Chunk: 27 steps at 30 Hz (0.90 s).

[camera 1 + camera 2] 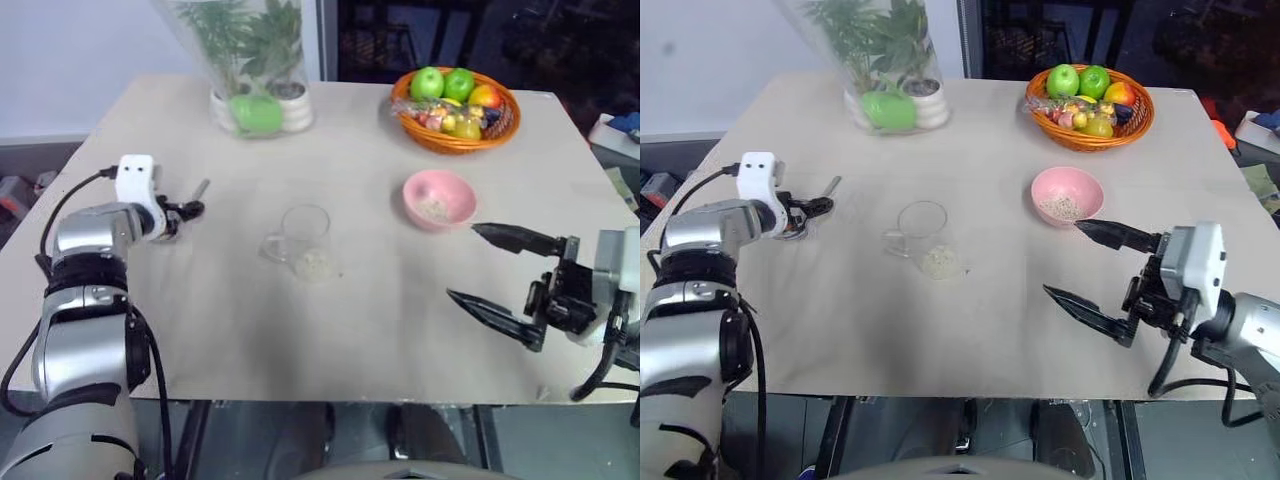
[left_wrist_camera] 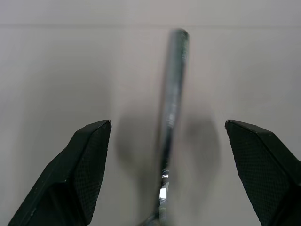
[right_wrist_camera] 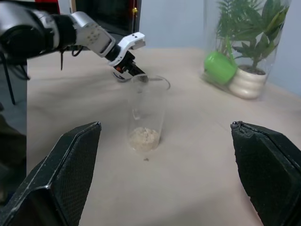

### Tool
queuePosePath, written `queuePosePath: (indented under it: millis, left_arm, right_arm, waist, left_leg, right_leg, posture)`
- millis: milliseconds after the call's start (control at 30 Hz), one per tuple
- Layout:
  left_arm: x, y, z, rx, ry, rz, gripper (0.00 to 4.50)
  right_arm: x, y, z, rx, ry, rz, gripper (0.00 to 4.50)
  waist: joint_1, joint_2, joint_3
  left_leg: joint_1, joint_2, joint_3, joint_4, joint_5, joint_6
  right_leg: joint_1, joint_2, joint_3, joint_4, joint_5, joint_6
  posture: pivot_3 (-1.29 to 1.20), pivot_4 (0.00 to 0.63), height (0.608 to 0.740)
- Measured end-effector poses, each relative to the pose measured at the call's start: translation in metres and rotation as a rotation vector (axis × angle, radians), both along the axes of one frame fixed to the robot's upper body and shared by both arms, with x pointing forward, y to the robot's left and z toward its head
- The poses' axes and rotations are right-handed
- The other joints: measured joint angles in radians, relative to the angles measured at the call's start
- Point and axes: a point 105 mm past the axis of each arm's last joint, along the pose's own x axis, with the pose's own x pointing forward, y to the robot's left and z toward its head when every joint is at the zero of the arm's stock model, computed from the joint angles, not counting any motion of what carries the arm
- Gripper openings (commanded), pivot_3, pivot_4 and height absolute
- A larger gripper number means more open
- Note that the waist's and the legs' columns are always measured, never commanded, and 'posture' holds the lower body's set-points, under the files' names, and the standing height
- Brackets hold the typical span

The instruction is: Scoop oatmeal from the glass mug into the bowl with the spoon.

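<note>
From the head we are seeing a fruit basket [image 1: 456, 112] and plant vase [image 1: 250, 60] standing far across the table [image 1: 350, 300]; oatmeal [image 1: 314, 266] is sitting in the glass mug [image 1: 303, 240] and pink bowl [image 1: 438, 199]. In the left wrist view, our left gripper [image 2: 167, 129] is gaping around the spoon [image 2: 170, 113], handle pointing away. In the right wrist view, our right gripper [image 3: 164, 129] is spread wide, empty, facing the mug.
</note>
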Motion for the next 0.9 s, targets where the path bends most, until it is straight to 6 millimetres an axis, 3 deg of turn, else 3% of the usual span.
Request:
queuePosePath:
  millis: [133, 167, 200, 233, 267, 367, 900]
  left_arm:
    - [0.002, 0.004, 0.000, 0.027, 0.014, 0.018, 2.63]
    - [0.002, 0.005, 0.000, 0.034, 0.016, 0.026, 2.17]
    - [0.002, 0.006, -0.001, 0.039, 0.016, 0.030, 2.08]
    - [0.002, 0.007, -0.001, 0.042, 0.015, 0.038, 1.54]
    - [0.002, 0.008, -0.001, 0.043, 0.015, 0.045, 1.41]
    - [0.002, 0.010, -0.001, 0.039, 0.016, 0.058, 0.09]
    - [-0.003, 0.008, -0.002, -0.018, -0.020, 0.040, 0.04]
  right_arm:
    - [-0.005, 0.000, -0.003, -0.023, -0.012, -0.009, 4.50]
    - [-0.007, 0.001, -0.003, -0.030, -0.019, -0.004, 4.50]
    - [-0.008, 0.002, -0.003, -0.036, -0.023, -0.002, 4.50]
    - [-0.009, 0.002, -0.004, -0.042, -0.029, -0.004, 4.50]
    - [-0.009, 0.002, -0.005, -0.047, -0.033, -0.009, 4.50]
    - [-0.010, 0.002, -0.004, -0.047, -0.053, -0.012, 4.50]
    - [-0.006, 0.013, 0.014, 0.016, -0.155, 0.047, 4.50]
  waist:
    - [0.001, 0.000, 0.000]
    - [0.002, 0.000, 0.000]
    - [0.003, 0.000, 0.000]
    - [0.003, 0.000, 0.000]
    - [0.003, 0.000, 0.000]
    - [0.003, 0.000, 0.000]
    - [0.004, 0.000, 0.000]
  left_leg:
    - [0.000, 0.000, 0.000, 0.000, 0.000, 0.000]
    - [0.000, 0.000, 0.000, 0.000, 0.000, 0.000]
    - [0.000, 0.000, 0.000, 0.000, 0.000, 0.000]
    - [0.000, 0.000, 0.000, 0.000, 0.000, 0.000]
    - [0.000, 0.000, 0.000, 0.000, 0.000, 0.000]
    - [0.001, 0.000, 0.000, 0.000, 0.000, 0.000]
    - [0.001, 0.000, 0.000, 0.000, 0.002, -0.003]
  right_leg:
    - [0.000, 0.000, 0.000, 0.000, 0.000, 0.000]
    - [0.000, -0.001, 0.000, 0.000, 0.000, 0.000]
    - [0.000, -0.001, 0.000, 0.000, 0.000, 0.000]
    - [0.000, -0.001, 0.000, 0.000, 0.000, 0.000]
    - [0.000, -0.001, 0.000, 0.000, 0.000, 0.000]
    - [0.000, -0.001, 0.000, 0.001, 0.000, 0.000]
    - [0.000, -0.001, 0.001, 0.001, 0.000, 0.000]
  posture:
    - [0.00, 0.150, 0.740]
    - [0.00, 0.150, 0.740]
    - [0.00, 0.150, 0.740]
    - [0.00, 0.150, 0.740]
    - [0.00, 0.150, 0.740]
    - [0.00, 0.150, 0.740]
    - [0.00, 0.150, 0.740]
